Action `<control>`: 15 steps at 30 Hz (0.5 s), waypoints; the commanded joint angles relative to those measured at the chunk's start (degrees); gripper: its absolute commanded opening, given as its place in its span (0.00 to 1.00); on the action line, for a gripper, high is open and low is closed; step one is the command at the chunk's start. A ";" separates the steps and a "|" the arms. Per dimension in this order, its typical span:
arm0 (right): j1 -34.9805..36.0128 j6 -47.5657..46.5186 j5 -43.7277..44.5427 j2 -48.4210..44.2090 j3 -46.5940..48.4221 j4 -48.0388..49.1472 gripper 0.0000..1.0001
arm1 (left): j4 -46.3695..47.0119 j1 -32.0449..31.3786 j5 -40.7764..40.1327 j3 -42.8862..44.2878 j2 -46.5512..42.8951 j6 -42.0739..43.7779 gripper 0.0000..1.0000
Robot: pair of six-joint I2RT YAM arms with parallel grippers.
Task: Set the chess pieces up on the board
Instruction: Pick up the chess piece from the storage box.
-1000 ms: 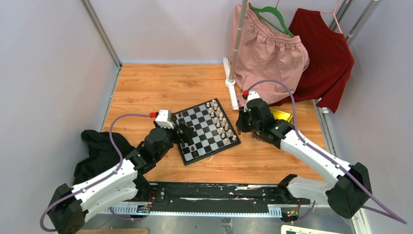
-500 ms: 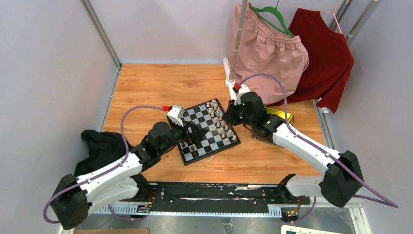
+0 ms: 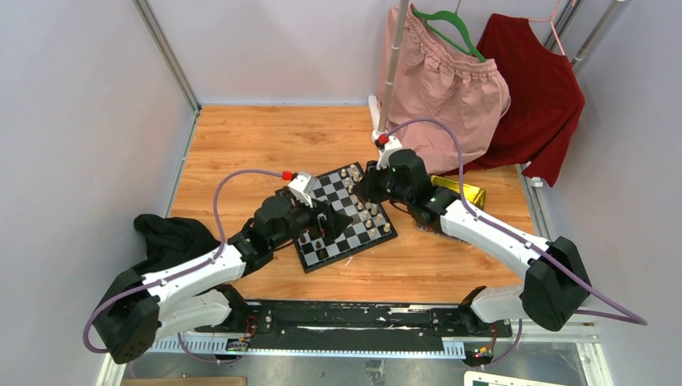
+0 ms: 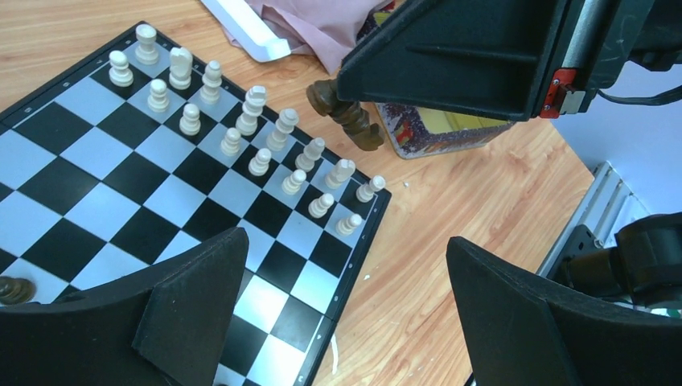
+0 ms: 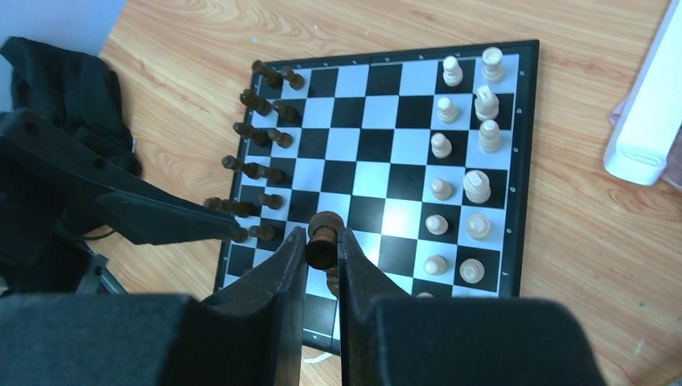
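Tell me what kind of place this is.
Probably a robot test cell: two arms bolted to a wooden table, plain grey walls boxing it in, and a chessboard and hung clothes as props.

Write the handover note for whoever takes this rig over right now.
Left gripper: open, empty, well above the board.
Right gripper: shut on a dark piece, above the board.
Done: cream pieces fill two ranks on one side; dark pieces stand along the opposite edge.
Left: place the held piece on the dark side; some there are hidden, so check the count.
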 commanded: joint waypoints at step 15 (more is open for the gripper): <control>1.04 6.42 -4.90 0.97 1.23 8.93 0.00 | 25.73 -0.31 2.54 -1.19 12.09 -9.05 1.00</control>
